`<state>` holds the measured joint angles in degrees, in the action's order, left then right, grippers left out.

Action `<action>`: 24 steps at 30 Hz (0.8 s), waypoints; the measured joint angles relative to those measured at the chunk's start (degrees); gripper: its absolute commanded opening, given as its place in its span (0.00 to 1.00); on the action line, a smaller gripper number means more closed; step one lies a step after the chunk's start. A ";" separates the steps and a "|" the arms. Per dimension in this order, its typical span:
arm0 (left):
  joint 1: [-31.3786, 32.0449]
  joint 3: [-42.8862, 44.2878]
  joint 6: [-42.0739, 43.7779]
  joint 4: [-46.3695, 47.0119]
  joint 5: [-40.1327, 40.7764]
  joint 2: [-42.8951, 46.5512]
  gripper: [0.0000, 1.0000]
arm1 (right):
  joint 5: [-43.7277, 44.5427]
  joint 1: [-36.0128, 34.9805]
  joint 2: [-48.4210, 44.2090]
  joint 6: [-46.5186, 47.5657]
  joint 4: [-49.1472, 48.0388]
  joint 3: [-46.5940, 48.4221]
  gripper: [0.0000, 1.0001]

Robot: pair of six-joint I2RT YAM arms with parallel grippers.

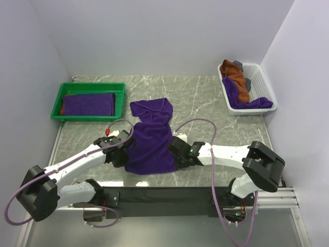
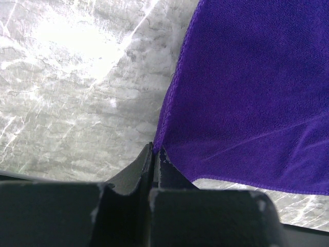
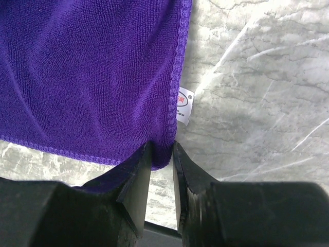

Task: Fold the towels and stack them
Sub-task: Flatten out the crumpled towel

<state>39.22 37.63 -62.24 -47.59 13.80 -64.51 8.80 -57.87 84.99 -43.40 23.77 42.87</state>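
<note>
A deep purple towel [image 1: 151,139] lies lengthwise on the marble table, its far end rumpled. My left gripper [image 1: 125,150] is at the towel's near left corner. In the left wrist view the gripper [image 2: 156,149] is shut on that corner of the towel [image 2: 247,92]. My right gripper [image 1: 175,152] is at the near right corner. In the right wrist view the gripper [image 3: 162,152] is part open around the hemmed corner of the towel [image 3: 92,77], beside a white label [image 3: 185,105]. A folded purple towel [image 1: 90,104] lies in the green tray [image 1: 87,85].
A white basket [image 1: 258,77] at the back right holds a rust-brown towel [image 1: 235,77], a purple towel [image 1: 248,101] and a small grey item [image 1: 240,65]. White walls enclose the table on three sides. Cables loop over both arms.
</note>
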 measured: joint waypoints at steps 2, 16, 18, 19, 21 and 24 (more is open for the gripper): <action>0.00 0.00 0.00 0.00 0.00 -0.07 0.02 | -0.17 0.00 0.26 0.24 0.00 0.22 0.31; -0.70 8.15 1.07 -2.99 2.54 -2.23 0.01 | -0.11 8.31 -7.69 6.16 7.10 2.95 0.00; -1.95 14.23 2.58 -3.21 3.41 -4.59 0.01 | 0.33 12.98 -11.32 8.70 8.98 6.99 0.00; -2.78 17.18 3.32 -3.17 3.87 -5.90 0.01 | 0.55 15.43 -12.74 10.12 9.99 9.77 0.00; -4.37 24.44 5.25 -3.74 4.68 -9.11 0.01 | 0.85 19.85 -14.71 12.94 11.30 15.93 0.00; -5.57 38.38 8.50 -5.88 6.40 -15.06 0.01 | 1.11 25.09 -15.43 17.20 12.52 26.88 0.00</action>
<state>33.65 76.01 -53.74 -53.47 20.21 -79.57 9.91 -32.77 69.56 -26.20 36.29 69.76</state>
